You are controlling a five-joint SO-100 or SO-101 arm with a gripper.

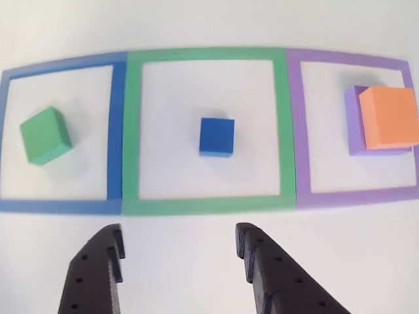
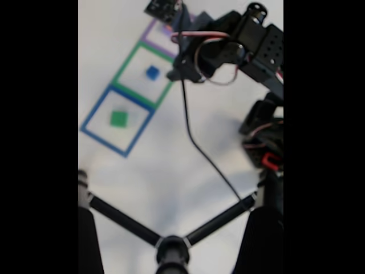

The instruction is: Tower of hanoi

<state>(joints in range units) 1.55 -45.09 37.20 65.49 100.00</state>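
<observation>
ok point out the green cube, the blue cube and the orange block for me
green cube (image 1: 44,135), other view, on its top face
blue cube (image 1: 217,135), other view, middle of its top face
orange block (image 1: 389,118), other view, middle of its top face, where it sits on the purple block (image 1: 354,124)

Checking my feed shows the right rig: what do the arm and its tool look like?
The tool has two matte black fingers with ridged inner edges and small round holes. In the fixed view the arm is black, with blocky black motor housings, thin looping wires, a black cable and a red part.

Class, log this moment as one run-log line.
gripper: open, empty | green cube: blue square | blue cube: green square | orange cube: on purple block
</observation>
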